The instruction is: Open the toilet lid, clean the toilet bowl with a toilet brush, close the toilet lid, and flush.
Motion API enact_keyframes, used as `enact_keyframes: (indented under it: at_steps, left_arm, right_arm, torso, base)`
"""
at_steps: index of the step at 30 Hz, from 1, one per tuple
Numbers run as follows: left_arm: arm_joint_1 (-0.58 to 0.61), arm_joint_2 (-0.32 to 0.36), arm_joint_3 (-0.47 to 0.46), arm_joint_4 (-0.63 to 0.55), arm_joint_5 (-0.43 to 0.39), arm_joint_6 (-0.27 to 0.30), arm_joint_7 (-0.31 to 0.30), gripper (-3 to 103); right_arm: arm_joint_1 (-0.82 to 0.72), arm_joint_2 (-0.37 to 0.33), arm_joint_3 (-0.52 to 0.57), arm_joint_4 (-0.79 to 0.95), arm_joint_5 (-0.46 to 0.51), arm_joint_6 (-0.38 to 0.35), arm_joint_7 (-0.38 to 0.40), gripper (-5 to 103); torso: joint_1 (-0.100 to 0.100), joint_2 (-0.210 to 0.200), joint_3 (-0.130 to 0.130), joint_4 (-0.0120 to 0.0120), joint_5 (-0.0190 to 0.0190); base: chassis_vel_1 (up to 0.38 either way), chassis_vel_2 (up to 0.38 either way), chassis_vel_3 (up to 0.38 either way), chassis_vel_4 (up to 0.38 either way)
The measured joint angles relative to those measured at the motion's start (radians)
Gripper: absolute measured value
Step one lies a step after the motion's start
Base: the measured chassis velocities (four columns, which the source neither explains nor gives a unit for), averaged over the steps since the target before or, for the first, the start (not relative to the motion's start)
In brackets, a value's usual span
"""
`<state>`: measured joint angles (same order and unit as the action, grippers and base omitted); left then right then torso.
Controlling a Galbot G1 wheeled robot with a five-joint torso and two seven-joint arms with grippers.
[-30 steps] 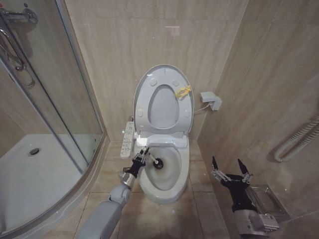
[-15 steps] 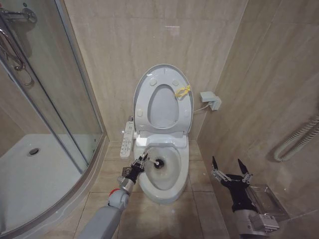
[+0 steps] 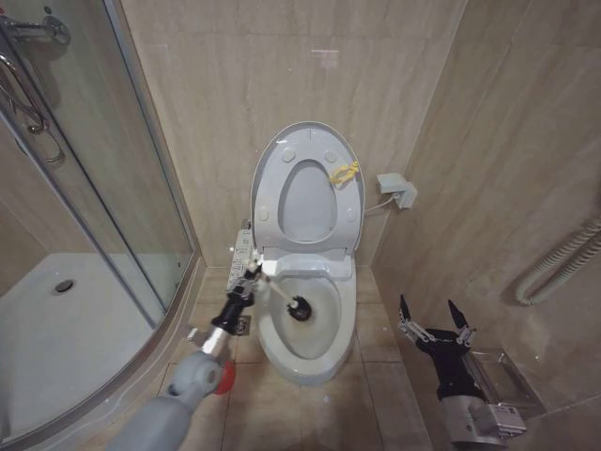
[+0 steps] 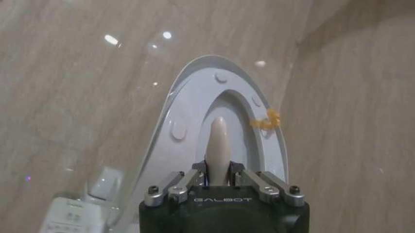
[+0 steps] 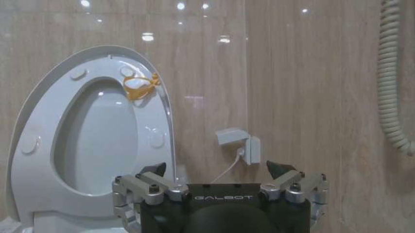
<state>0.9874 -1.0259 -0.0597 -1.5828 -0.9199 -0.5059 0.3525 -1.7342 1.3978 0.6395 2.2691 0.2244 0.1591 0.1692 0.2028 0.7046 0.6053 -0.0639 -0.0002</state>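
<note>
While the toilet lid (image 3: 307,193) stands raised, the toilet brush (image 3: 299,307), gripped by the left pincer (image 3: 252,274), is worked inside the toilet bowl (image 3: 324,352); closing and flushing remain, and the right pincer (image 3: 434,316) is held open, idle.

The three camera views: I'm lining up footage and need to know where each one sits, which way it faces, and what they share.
Head view: high on the robot, looking forward and down at the toilet bowl; shows the left gripper holding the toilet brush, and the right gripper idle by the right wall.
Left wrist view: on the left arm, facing the raised toilet lid; shows its gripper shut on the brush handle.
Right wrist view: on the right arm, facing the lid and wall; shows its open gripper.
Shared: all three show the lid's yellow tie.
</note>
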Motion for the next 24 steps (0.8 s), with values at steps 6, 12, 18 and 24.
enact_keyframes:
  at_steps: [6, 12, 18, 24]
  left_arm:
    - [0.089, 0.062, -0.051, -0.052, 0.005, -0.018, 0.052, 21]
    - [0.12, 0.067, -0.06, -0.081, 0.006, -0.022, 0.053, 21]
    - [0.141, 0.084, -0.07, -0.12, 0.001, -0.024, 0.053, 21]
    - [0.142, 0.096, -0.083, -0.17, -0.013, -0.024, 0.045, 21]
  right_arm:
    - [0.0, 0.0, 0.0, 0.0, 0.0, 0.0, 0.0, 100]
    - [0.0, 0.0, 0.0, 0.0, 0.0, 0.0, 0.0, 100]
    - [0.0, 0.0, 0.0, 0.0, 0.0, 0.0, 0.0, 100]
    - [0.0, 0.0, 0.0, 0.0, 0.0, 0.0, 0.0, 100]
  torso:
    - [0.0, 0.0, 0.0, -0.0002, -0.0002]
    - [0.0, 0.0, 0.0, -0.0003, -0.0001]
    - [0.0, 0.0, 0.0, -0.0002, 0.0001]
    - [0.0, 0.0, 0.0, -0.0003, 0.0001]
  base:
    - [0.0, 0.0, 0.0, 0.0]
    - [0.0, 0.0, 0.0, 0.0]
    - [0.0, 0.0, 0.0, 0.0]
    - [0.0, 0.0, 0.0, 0.0]
